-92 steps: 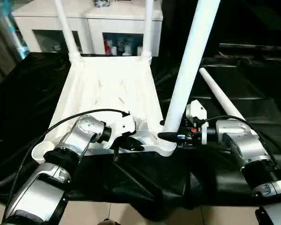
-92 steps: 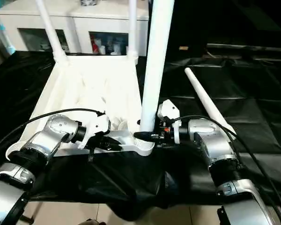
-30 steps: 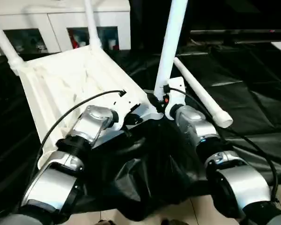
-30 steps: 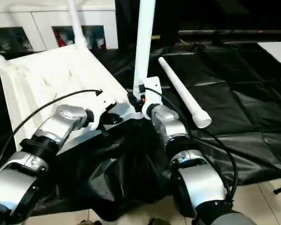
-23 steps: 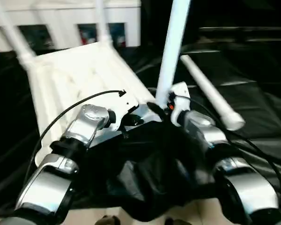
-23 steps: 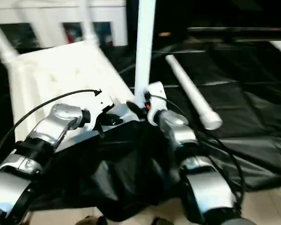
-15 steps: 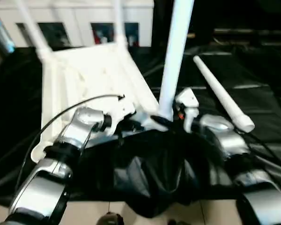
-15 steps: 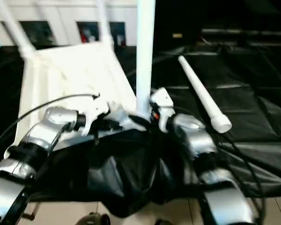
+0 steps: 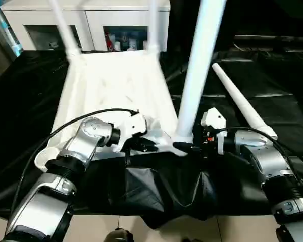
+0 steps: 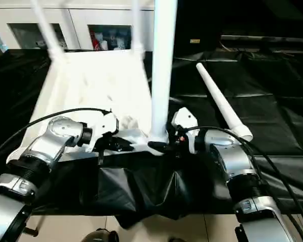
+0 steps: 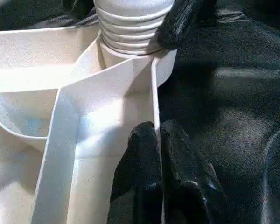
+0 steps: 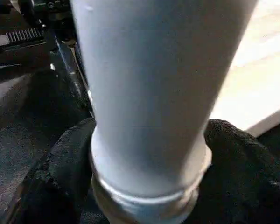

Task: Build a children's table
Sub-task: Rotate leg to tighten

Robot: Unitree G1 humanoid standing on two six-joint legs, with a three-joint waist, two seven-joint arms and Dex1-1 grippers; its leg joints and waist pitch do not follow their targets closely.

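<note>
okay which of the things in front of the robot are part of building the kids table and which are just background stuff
Part of the job:
tabletop, upside down
two far legs, standing
near leg, in right gripper
loose leg, lying on the cloth
left gripper, pinching the tabletop's rim

Just background:
black cloth
white cabinet

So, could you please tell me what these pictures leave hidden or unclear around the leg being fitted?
- Upright leg: its top is cut off by the upper edge in both eye views.
- Corner socket below it: covered by the right end effector in the eye views, so how deep the leg sits is unclear.
</note>
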